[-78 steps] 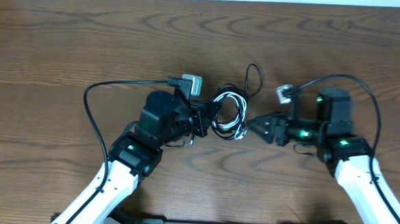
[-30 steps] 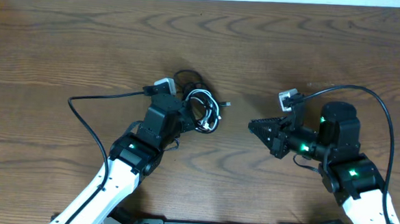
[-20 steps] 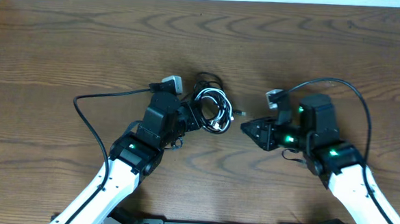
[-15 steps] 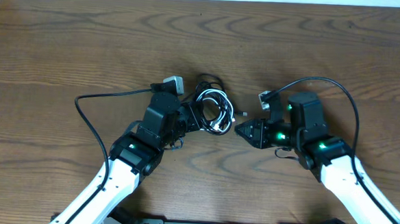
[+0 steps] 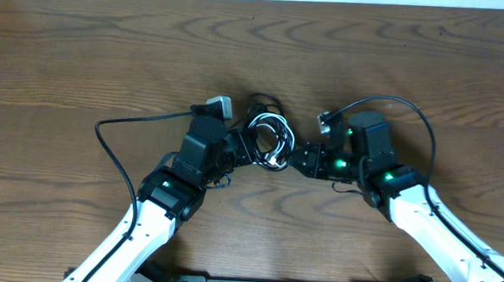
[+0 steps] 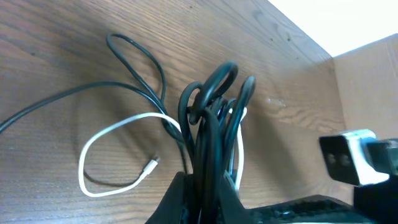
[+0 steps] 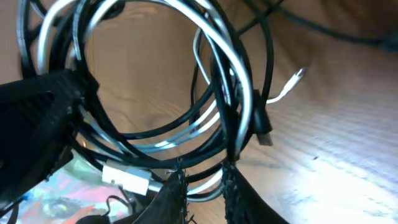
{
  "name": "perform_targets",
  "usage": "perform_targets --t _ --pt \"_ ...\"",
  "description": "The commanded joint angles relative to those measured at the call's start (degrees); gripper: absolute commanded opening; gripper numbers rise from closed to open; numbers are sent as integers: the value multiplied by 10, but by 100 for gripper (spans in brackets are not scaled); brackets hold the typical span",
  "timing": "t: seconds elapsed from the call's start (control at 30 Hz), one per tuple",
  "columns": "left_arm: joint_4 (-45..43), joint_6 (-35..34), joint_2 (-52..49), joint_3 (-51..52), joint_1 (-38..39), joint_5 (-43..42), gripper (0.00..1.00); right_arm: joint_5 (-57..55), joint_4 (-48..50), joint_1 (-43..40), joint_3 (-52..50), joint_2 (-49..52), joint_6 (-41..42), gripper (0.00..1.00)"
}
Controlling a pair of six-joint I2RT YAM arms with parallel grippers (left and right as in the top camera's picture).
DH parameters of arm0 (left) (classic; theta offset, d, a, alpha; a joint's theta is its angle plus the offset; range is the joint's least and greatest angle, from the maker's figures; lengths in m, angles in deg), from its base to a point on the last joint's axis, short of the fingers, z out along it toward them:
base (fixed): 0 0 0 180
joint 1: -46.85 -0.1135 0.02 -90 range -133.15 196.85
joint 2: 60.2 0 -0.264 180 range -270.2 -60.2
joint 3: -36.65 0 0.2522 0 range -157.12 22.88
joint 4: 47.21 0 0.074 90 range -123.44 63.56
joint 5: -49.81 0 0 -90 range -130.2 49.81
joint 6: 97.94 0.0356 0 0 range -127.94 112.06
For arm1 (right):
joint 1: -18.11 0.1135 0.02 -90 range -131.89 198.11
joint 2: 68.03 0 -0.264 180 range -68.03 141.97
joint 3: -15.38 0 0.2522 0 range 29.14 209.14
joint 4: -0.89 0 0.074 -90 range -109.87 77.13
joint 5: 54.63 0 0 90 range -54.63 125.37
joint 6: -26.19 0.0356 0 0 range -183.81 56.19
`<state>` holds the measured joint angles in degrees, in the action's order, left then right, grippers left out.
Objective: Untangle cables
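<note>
The cables hang coiled above mid-tabletop, their 8 o'clock edge pinched by the left gripper. They are at 10 o'clock from the right gripper, whose jaws stand narrowly apart; whether they nip a strand, I cannot tell.

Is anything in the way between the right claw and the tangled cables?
No, nothing visible is in the way. The right gripper is right up against the cable bundle, with strands at its fingertips. The left gripper clamps the bundle from the opposite side.
</note>
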<state>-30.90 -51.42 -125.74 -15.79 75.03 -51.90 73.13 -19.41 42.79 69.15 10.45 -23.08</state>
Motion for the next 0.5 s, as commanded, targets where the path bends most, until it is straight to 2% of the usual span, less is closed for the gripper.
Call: perform_targets --t 0.0,0.33,0.4,0.47 --pt "-5 5 -2 -8 -1 -26 8 -27 -1 16 4 19 46 15" --pt "-25 5 -2 -8 -1 -54 8 -62 2 20 4 47 66 15" --pt "-41 5 -2 -8 -1 -70 8 -61 4 21 4 47 68 11" --pt "-47 5 -2 -8 -1 -72 8 -61 4 20 4 47 73 3"
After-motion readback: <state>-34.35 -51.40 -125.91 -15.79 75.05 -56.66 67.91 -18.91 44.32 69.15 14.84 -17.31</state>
